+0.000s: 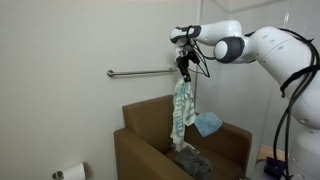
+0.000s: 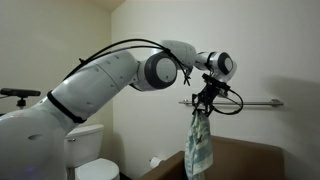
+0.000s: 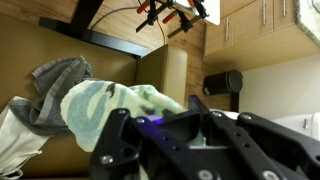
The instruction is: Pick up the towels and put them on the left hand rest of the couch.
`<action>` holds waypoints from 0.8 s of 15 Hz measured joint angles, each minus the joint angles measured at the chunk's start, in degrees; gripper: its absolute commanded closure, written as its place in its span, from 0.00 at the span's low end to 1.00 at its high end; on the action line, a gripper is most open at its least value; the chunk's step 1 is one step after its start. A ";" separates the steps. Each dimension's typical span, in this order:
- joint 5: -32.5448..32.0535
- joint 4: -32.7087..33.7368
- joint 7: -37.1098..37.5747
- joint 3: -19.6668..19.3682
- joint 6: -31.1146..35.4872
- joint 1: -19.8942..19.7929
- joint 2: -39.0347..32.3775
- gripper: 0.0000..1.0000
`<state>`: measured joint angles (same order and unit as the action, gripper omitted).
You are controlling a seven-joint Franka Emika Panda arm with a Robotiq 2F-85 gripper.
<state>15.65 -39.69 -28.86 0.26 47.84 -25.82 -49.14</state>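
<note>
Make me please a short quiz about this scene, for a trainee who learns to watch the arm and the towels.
1. True or false: the grey towel lies on the seat of the couch.
2. Count: how many towels lie on the couch, held by nothing?
3. Choose one: the gripper is shut on which towel, so that it hangs down?
A. grey towel
B. blue towel
C. mint towel

Key: 1 true; 2 two; 3 C.
</note>
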 measured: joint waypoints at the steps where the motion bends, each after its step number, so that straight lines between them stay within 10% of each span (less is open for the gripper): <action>1: 1.59 1.61 0.93 0.00 -0.01 -1.36 -0.88 1.00; 12: 5.77 5.10 1.97 0.16 0.32 -4.95 -3.59 1.00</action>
<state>21.42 -34.58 -26.89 0.42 48.16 -30.77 -52.73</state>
